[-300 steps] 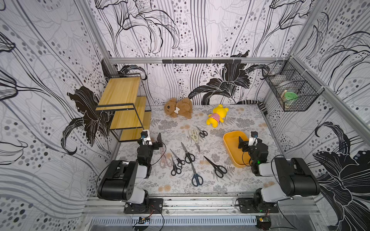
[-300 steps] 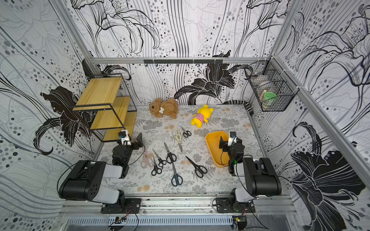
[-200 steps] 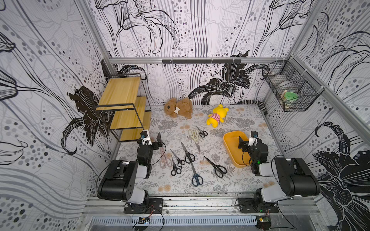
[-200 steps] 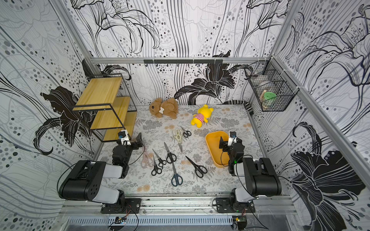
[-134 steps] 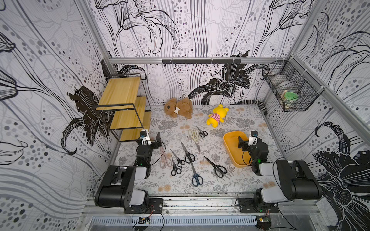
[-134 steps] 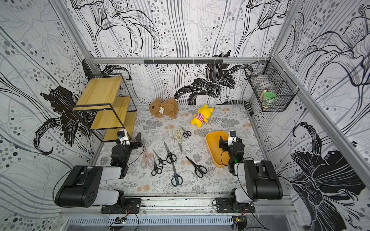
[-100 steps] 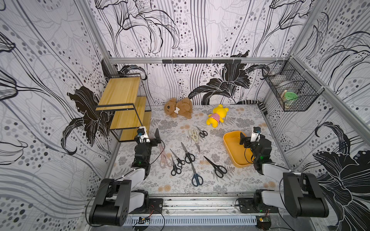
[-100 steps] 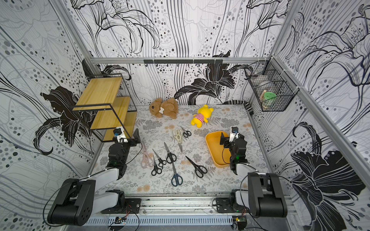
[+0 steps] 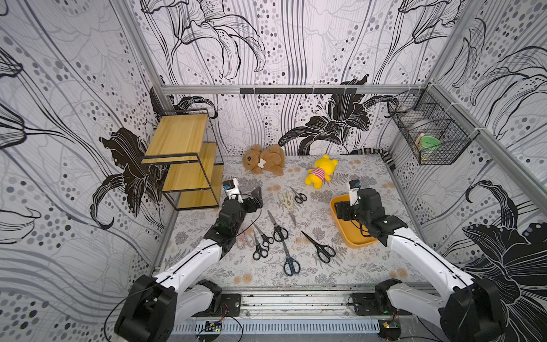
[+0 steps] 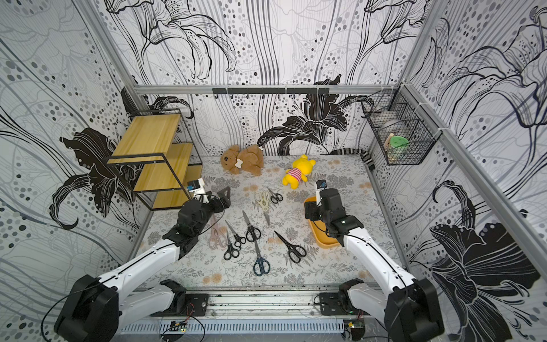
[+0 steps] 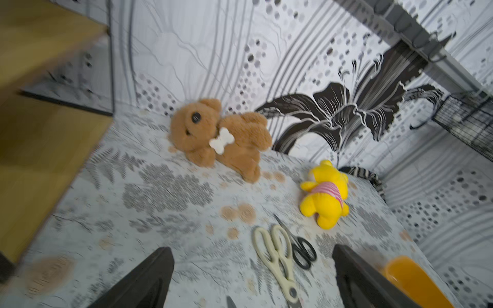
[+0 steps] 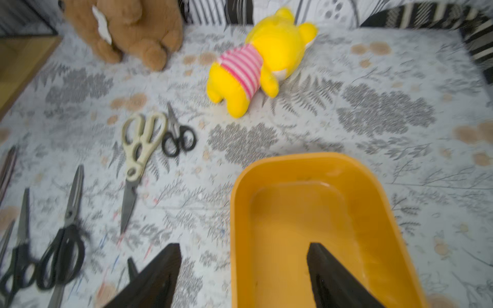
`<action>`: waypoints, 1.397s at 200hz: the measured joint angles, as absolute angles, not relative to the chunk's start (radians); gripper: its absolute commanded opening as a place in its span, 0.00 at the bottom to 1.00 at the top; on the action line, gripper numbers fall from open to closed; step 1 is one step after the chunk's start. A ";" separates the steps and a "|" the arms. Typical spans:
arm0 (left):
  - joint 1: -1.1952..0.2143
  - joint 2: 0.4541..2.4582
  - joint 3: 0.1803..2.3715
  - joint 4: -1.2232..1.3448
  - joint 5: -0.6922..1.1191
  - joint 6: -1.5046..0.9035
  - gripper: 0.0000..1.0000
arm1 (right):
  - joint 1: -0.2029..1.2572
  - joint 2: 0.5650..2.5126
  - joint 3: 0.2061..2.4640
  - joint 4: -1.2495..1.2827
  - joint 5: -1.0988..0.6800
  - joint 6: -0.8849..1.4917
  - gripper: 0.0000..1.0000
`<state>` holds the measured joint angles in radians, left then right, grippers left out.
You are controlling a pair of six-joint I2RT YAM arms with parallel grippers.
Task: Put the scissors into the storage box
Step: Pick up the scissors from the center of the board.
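Observation:
Several scissors lie on the floral mat: cream kitchen shears (image 9: 285, 201), a small black pair (image 9: 299, 196), a pale pink pair (image 9: 244, 238), a dark blue pair (image 9: 290, 257) and a large black pair (image 9: 319, 247). The orange storage box (image 9: 352, 239) stands at the right, with nothing in the part that shows. My left gripper (image 9: 256, 197) hangs open above the mat, left of the cream shears (image 11: 277, 256). My right gripper (image 9: 343, 210) is open above the box's far left rim (image 12: 293, 165), holding nothing.
A wooden shelf rack (image 9: 183, 160) stands at the back left. A brown teddy (image 9: 263, 160) and a yellow plush (image 9: 319, 171) lie near the back wall. A black wire basket (image 9: 429, 139) hangs on the right wall.
Both arms have risen from a low folded pose and stretched forward, carrying the grippers higher and farther out. The scissors and the box have not moved.

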<state>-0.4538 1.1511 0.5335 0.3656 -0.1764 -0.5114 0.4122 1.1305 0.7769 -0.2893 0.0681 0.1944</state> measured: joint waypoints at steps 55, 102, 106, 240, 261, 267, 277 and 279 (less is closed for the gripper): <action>-0.572 1.389 0.665 0.260 -0.076 -0.757 0.98 | 0.729 1.258 0.861 -0.528 0.053 0.379 0.55; -0.578 1.431 0.674 0.165 -0.079 -0.883 0.98 | 0.942 1.364 0.862 -0.614 0.053 0.530 0.42; -0.578 1.431 0.673 0.162 -0.081 -0.887 0.98 | 0.953 1.369 0.862 -0.617 0.053 0.540 0.41; -0.578 1.407 0.641 0.145 -0.138 -0.907 0.97 | 0.982 1.499 0.841 -0.639 0.094 0.610 0.28; -0.578 1.407 0.637 0.142 -0.139 -0.907 0.97 | 0.982 1.502 0.838 -0.638 0.107 0.610 0.27; -0.578 1.407 0.637 0.142 -0.139 -0.905 0.97 | 0.982 1.502 0.834 -0.633 0.112 0.609 0.27; -0.578 1.407 0.637 0.142 -0.139 -0.904 0.97 | 0.982 1.503 0.824 -0.627 0.117 0.610 0.26; -0.578 1.407 0.637 0.142 -0.139 -0.903 0.97 | 0.982 1.504 0.823 -0.625 0.118 0.610 0.26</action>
